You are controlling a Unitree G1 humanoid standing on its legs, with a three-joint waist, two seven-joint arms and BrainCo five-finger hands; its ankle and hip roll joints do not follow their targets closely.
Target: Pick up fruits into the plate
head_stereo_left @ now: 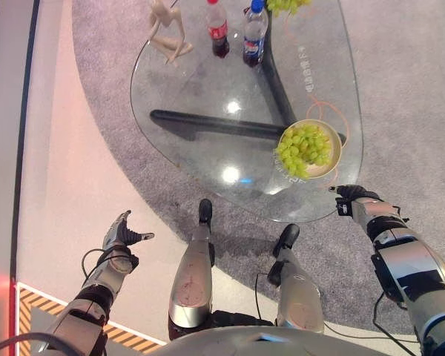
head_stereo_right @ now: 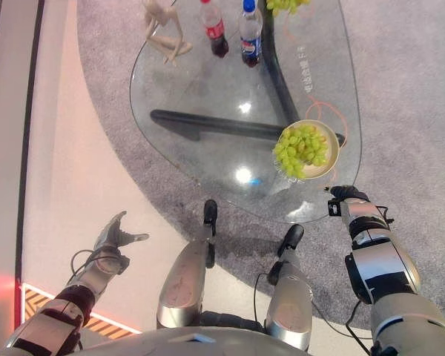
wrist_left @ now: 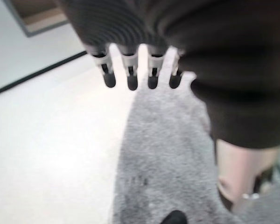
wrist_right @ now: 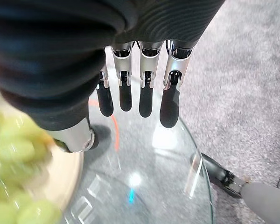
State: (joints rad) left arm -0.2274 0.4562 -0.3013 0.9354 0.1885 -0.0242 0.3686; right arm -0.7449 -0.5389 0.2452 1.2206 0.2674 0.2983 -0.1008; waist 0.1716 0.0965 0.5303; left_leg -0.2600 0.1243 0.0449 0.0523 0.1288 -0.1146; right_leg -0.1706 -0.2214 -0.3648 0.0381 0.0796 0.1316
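A bunch of green grapes (head_stereo_left: 305, 147) lies in a cream plate (head_stereo_left: 334, 159) near the front right edge of the glass table (head_stereo_left: 208, 96). More green grapes (head_stereo_left: 288, 5) rest at the table's far edge. My right hand (head_stereo_left: 348, 197) hangs just off the table's near rim below the plate, fingers (wrist_right: 146, 93) straight, holding nothing; the grapes (wrist_right: 14, 154) and plate (wrist_right: 67, 175) show beside it in its wrist view. My left hand (head_stereo_left: 122, 236) hovers high over the pale floor, far left of the table, its fingers (wrist_left: 130, 74) relaxed and empty.
A red-labelled cola bottle (head_stereo_left: 217, 28) and a blue-labelled one (head_stereo_left: 254, 33) stand at the table's back, next to a beige figurine (head_stereo_left: 165, 31). Dark table legs (head_stereo_left: 215, 124) show through the glass. The table rests on a grey carpet (head_stereo_left: 400, 89).
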